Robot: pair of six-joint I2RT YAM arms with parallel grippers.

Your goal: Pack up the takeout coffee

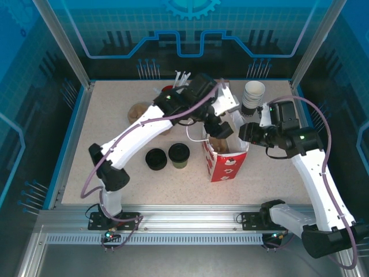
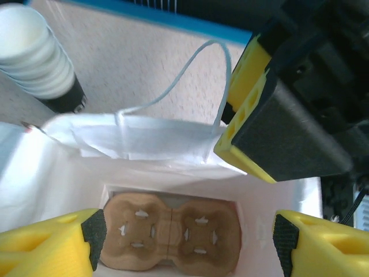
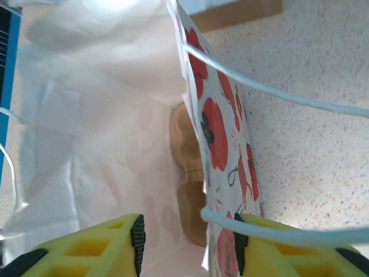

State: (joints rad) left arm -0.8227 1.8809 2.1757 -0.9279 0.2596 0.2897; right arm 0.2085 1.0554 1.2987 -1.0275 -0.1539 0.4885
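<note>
Coffee (image 1: 179, 155) stands on the bench (image 1: 109, 109), just left of the bag (image 1: 228, 164), not packed. Left hand (image 2: 190, 239) apart over the bag mouth; right hand (image 3: 187, 242) apart, astride the bag wall

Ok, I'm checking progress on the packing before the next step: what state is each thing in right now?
Takeout coffee: lidded, upright on the table, outside the bag.
Bag: standing, mouth open.
Cup carrier: lying flat on the bag's bottom, empty.
Left gripper: open, above the bag's mouth.
Right gripper: open, astride the bag's wall.
Cup stack: upright, lidless.
</note>
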